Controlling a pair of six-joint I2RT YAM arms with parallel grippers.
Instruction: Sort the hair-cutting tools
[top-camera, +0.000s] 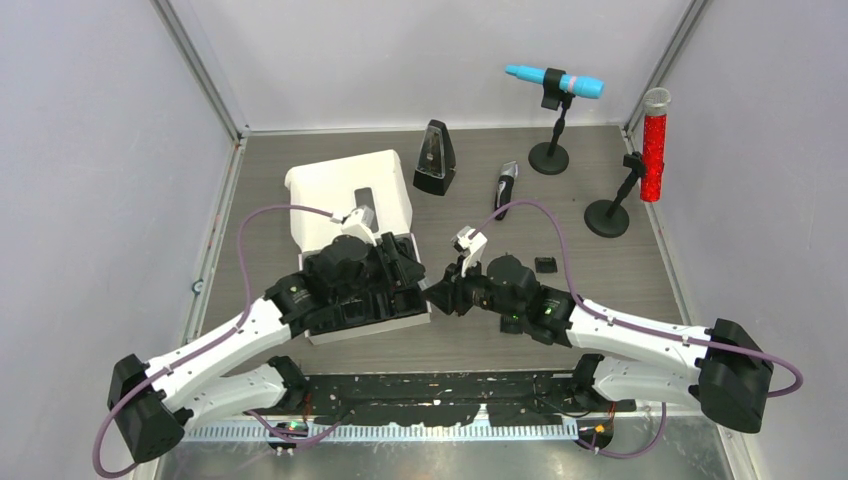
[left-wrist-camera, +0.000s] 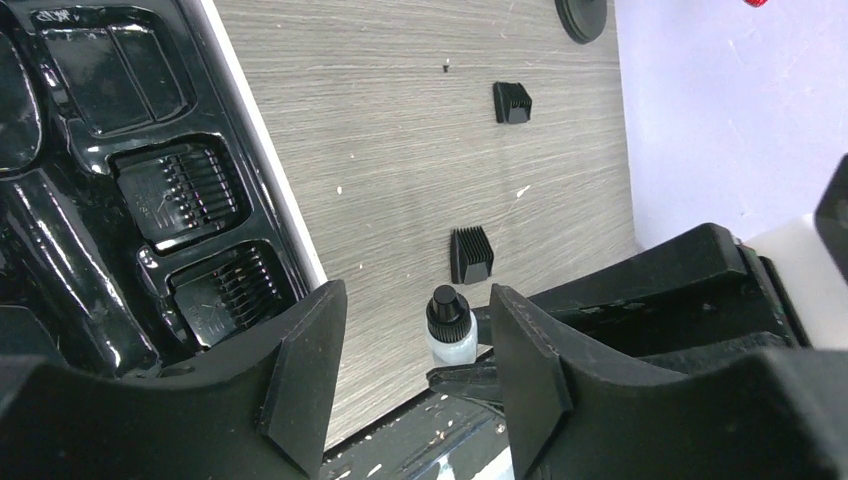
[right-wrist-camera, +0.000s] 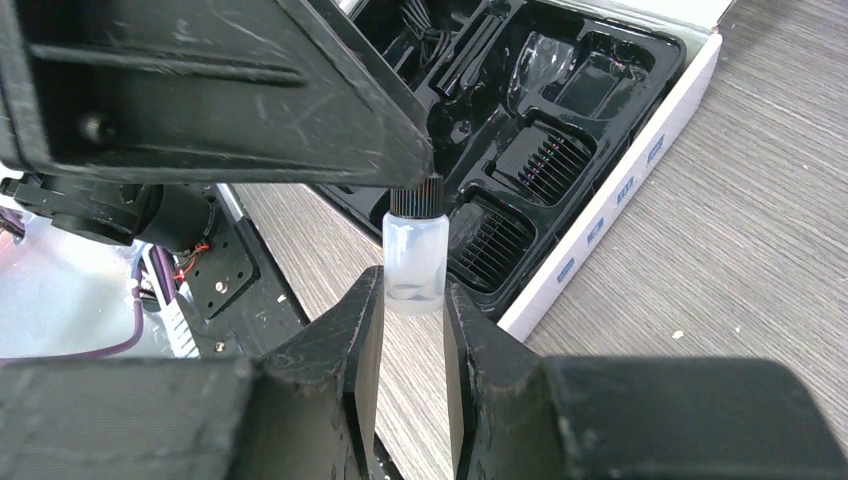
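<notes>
Handoff step: right gripper (right-wrist-camera: 412, 300) pinches the bottle (right-wrist-camera: 415, 260) by its body, upright, over the table (right-wrist-camera: 760, 250) just right of the tray's (right-wrist-camera: 680, 62) near-right corner. Left gripper (left-wrist-camera: 415, 330) has its jaws spread either side of the cap, not gripping yet. Next, I'd say: left clamps the cap squarely, right lets go only after that, then the bottle goes into a free tray pocket. Clipper (top-camera: 505, 188) and guards (left-wrist-camera: 471, 255) lie unsorted on the table.
</notes>
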